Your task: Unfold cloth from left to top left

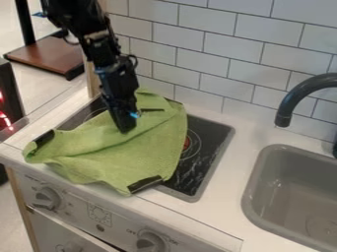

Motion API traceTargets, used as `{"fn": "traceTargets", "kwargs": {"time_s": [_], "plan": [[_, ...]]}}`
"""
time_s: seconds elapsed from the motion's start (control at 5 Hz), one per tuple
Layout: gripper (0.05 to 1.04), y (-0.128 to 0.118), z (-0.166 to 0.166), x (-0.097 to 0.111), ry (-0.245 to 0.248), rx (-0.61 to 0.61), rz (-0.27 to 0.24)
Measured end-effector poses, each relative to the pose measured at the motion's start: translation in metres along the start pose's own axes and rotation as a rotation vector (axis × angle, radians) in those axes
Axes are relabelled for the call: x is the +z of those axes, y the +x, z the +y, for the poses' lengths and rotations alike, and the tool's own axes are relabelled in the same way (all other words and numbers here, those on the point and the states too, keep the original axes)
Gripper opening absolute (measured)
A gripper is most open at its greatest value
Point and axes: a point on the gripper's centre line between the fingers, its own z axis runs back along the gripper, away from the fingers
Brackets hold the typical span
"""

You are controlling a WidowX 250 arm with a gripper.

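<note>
Here, the gripper (125, 128) points down at the green cloth (125, 157) over the cooktop (214, 147); whether it is parted, together or clamped cannot be told. The cloth (dark strips mark some edges) lies creased across the cooktop, spilling past its front onto the counter (191, 214). Right of the cooktop: sink (253, 184).
</note>
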Motion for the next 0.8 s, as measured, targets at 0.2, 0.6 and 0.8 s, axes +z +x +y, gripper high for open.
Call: {"fn": "traceTargets", "kwargs": {"time_s": [0.2,0.6,0.8], "plan": [[0.049,-0.001,0.004,0.018,0.005,0.019,-0.040],[0.049,-0.025,0.044,0.043,0.056,0.136,-0.090],[0.049,-0.044,0.066,0.054,0.105,0.217,-0.098]]}}
